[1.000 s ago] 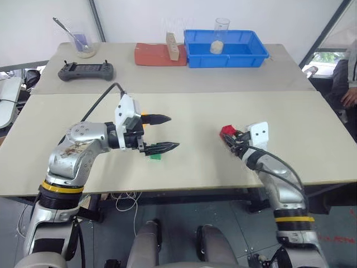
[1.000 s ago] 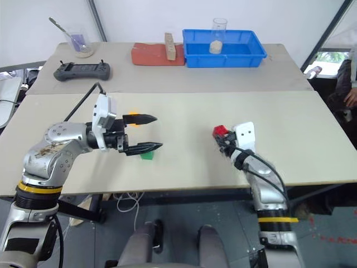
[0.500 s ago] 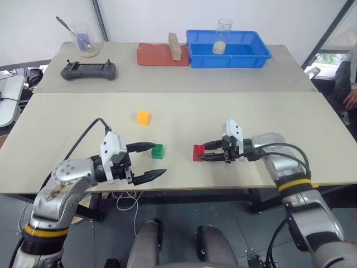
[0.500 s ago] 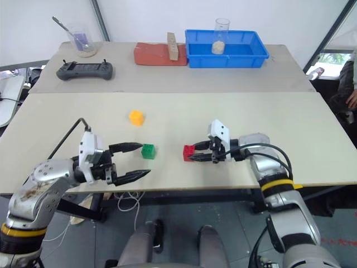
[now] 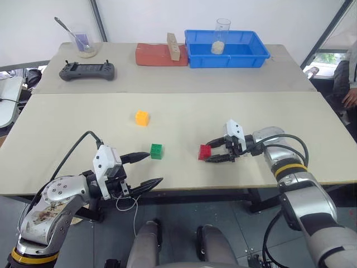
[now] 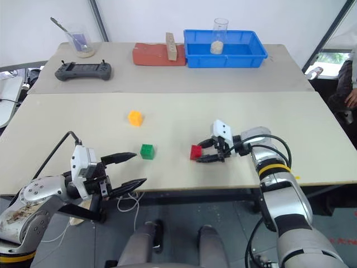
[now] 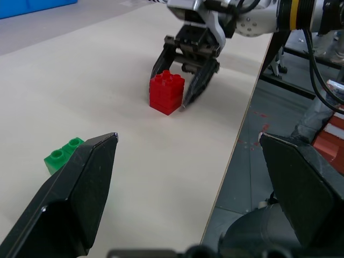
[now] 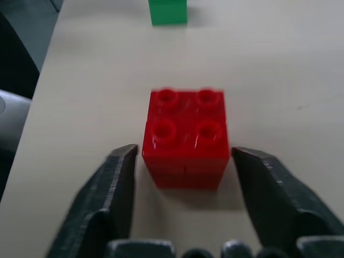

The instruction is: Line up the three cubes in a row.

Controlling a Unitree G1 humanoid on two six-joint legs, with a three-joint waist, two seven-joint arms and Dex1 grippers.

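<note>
- R gripper [image 5: 212,153]: fingers apart, flanking red cube [image 5: 204,152], not clamping it.
- Green cube [image 5: 157,151]: sitting left of red cube; orange-yellow cube [image 5: 142,118] farther back-left.
- L gripper [image 5: 149,169]: gaping wide, hanging near green cube, holding nothing.

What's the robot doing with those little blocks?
It is lining three small studded plastic cubes in a row on the beige table. Its right tool is open, with a finger on each side of the red cube, which sits on the table. The green cube lies to that cube's left, and the orange-yellow cube sits farther back, out of line. The left tool hovers open near the table's front edge.
</note>
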